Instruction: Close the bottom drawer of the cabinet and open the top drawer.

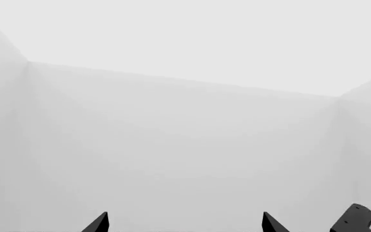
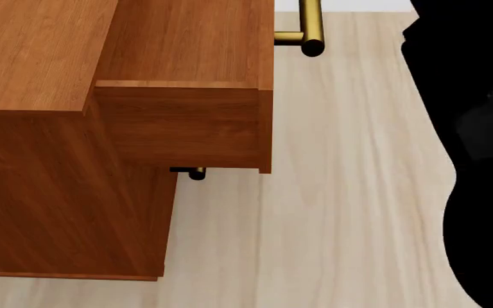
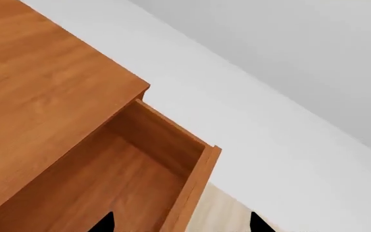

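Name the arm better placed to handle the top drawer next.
Right. The right gripper hangs over the open top drawer, jaws apart. The left gripper faces only blank white walls, with no cabinet in its view.

No text, label, brand mark, number or sign can be read anywhere: the cabinet [image 2: 49,192], the top drawer [image 2: 182,125] and the pale floor [image 2: 349,192] all carry plain surfaces

reddish-brown wood-grain cabinet [image 2: 33,192], brass handle [image 2: 308,32], pale wood floor [image 2: 349,192]
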{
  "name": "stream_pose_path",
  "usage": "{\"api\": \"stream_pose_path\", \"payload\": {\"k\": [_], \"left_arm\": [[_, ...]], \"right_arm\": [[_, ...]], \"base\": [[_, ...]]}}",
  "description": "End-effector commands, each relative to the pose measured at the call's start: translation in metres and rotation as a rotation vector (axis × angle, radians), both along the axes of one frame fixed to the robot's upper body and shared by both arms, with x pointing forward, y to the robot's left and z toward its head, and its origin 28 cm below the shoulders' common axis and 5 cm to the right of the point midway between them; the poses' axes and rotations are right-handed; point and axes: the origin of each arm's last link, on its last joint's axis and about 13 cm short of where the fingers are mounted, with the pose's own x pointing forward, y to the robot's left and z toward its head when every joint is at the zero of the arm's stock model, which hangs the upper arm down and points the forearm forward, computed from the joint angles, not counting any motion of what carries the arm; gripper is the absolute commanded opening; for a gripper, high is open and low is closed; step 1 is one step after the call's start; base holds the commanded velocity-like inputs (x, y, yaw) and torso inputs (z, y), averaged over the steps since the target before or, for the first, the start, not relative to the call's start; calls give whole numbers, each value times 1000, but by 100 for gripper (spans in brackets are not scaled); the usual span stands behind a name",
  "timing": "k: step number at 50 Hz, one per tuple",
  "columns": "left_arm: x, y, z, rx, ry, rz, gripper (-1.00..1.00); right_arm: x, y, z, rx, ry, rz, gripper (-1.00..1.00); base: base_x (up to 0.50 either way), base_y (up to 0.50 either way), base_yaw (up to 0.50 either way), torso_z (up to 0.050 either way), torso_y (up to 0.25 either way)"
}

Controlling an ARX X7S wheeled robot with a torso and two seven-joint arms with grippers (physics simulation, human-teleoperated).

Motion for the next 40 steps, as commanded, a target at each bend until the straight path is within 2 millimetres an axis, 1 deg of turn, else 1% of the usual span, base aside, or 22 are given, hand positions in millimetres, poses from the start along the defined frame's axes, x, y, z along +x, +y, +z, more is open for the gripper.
{"api": "stream_pose_path", "payload": {"k": [1,22,40], "left_arm": [[3,-1,-2,0,7,-4,100],[6,1,-4,-2,13,0,100],[6,4,-6,-9,15,8,100]], "right_arm": [[7,7,4,-94,18,3,100],[15,16,-22,-221,105,29,100],[19,10,-33,-334,165,-28,100]], "base": [[0,0,0,0,0],[0,0,0,0,0],[0,0,0,0,0]]}}
